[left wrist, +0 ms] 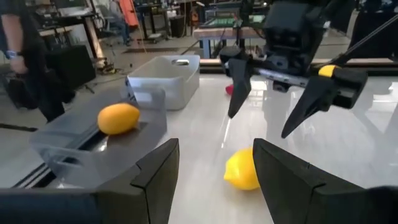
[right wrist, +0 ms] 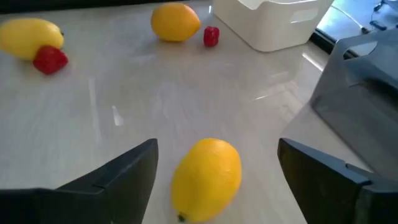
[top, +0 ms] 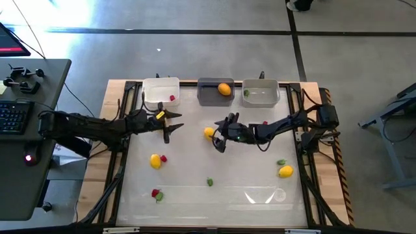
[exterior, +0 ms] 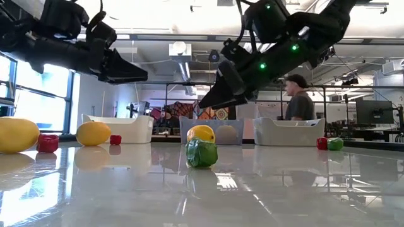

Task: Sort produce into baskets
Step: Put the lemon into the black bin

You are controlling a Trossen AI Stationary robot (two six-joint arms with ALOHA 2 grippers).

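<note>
A yellow lemon-like fruit (top: 209, 133) (right wrist: 207, 177) lies on the white table near its middle. My right gripper (top: 220, 138) (right wrist: 217, 149) hangs just over it, open, one finger on either side with a gap to each. My left gripper (top: 170, 123) (left wrist: 216, 149) hovers open and holds nothing, in front of the white basket (top: 160, 93). The three baskets stand along the far edge. The dark grey basket (top: 207, 96) holds an orange fruit (top: 224, 89) (left wrist: 118, 118). The light grey basket (top: 261, 97) holds a green bit (top: 247, 93).
Loose produce lies about: a yellow fruit (top: 155, 160) with a red bit at the left, a red and green pair (top: 156, 194) near the front, a green bit (top: 210, 182), and a yellow fruit (top: 285, 171) at the right. A person (exterior: 297, 98) stands beyond the table.
</note>
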